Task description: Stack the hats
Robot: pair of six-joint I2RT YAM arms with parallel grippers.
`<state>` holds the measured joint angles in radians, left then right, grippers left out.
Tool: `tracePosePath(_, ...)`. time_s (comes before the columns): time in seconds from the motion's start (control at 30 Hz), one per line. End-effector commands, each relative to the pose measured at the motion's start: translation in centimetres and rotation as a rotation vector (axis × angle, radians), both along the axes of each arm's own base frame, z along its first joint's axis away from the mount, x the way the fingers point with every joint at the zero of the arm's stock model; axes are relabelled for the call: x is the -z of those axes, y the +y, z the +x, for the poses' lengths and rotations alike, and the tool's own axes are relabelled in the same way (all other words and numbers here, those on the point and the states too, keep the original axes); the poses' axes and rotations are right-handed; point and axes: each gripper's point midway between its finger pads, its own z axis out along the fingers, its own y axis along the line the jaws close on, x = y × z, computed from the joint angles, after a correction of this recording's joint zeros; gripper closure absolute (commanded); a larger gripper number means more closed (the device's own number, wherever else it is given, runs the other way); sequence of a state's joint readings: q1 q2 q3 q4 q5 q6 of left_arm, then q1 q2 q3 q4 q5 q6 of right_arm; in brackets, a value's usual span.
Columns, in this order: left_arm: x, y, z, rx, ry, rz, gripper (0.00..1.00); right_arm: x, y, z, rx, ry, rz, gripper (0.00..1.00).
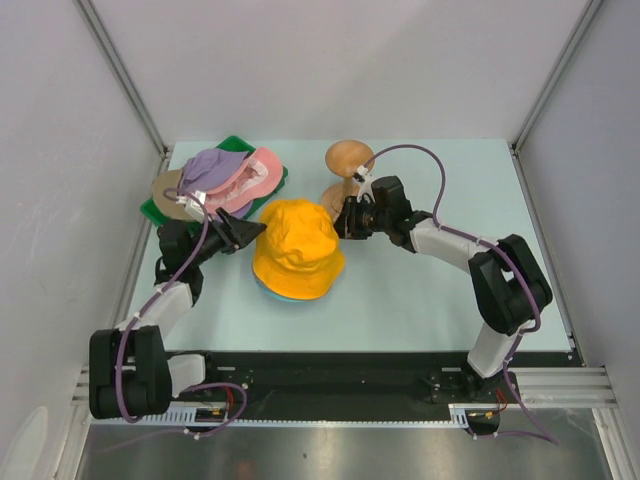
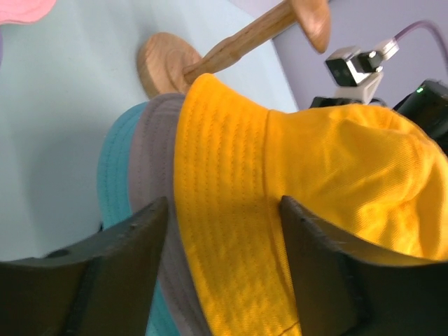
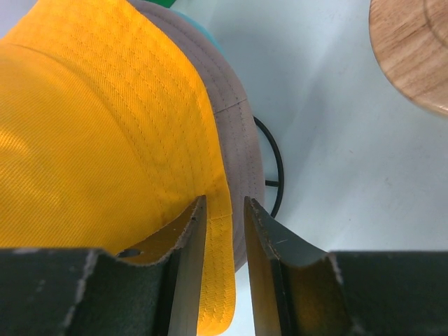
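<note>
An orange bucket hat (image 1: 298, 250) sits on top of a grey hat (image 2: 150, 161) and a teal hat (image 2: 115, 168) in the middle of the table. My left gripper (image 1: 254, 232) is at its left side, jaws wide open with the orange brim (image 2: 224, 210) between them. My right gripper (image 1: 341, 218) is at its right side. Its jaws stand narrowly apart around the brim's edge (image 3: 222, 231), with a gap showing beside the cloth. A lavender hat (image 1: 212, 168), a pink hat (image 1: 256, 172) and a tan cap (image 1: 165, 190) lie piled at the back left.
The pile rests on a green tray (image 1: 232, 145). A wooden hourglass stand (image 1: 348, 158) stands just behind my right gripper, close to the stack. A black wire ring (image 3: 278, 168) shows under the grey brim. Grey walls enclose the table.
</note>
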<state>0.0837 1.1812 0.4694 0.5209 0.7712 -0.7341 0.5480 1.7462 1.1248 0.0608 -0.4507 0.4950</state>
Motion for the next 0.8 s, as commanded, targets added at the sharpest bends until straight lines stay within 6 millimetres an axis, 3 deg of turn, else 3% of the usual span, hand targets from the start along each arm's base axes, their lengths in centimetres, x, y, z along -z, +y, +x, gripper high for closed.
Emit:
tracePosePath(0.0,-0.8,-0.4,-0.3,0.027,-0.04,-0.067,0.38,-3.1,0.6,-0.2,-0.024,-0.066,0.013,0.67)
tracePosePath(0.23,0.1,-0.4,-0.5,0.025,-0.024,-0.08,0.58,-2.9,0.7,-0.4,-0.023,-0.063,0.004,0.67)
tracePosePath(0.37,0.6,-0.2,-0.3,0.011,-0.008,-0.065,0.81,-2.9,0.6,-0.4,-0.02,-0.062,0.003,0.69)
tracePosePath(0.43,1.0,-0.2,-0.4,0.007,0.012,-0.06,0.85,-2.8,0.6,-0.4,-0.02,-0.059,0.001,0.73)
tracePosePath(0.47,1.0,0.0,-0.3,-0.001,0.013,-0.053,0.92,-2.8,0.6,-0.5,-0.019,-0.057,0.0,0.75)
tracePosePath(0.53,1.5,0.1,-0.4,-0.017,0.034,-0.046,0.98,-2.7,0.6,-0.6,-0.023,-0.053,0.001,0.86)
tracePosePath(0.67,3.1,1.2,-0.2,-0.084,0.084,0.01,1.0,-2.7,0.6,-0.7,-0.031,-0.054,0.001,1.0)
tracePosePath(0.77,4.3,2.0,-0.3,-0.128,0.128,0.067,1.0,-2.3,0.4,-0.6,-0.023,-0.049,-0.008,1.0)
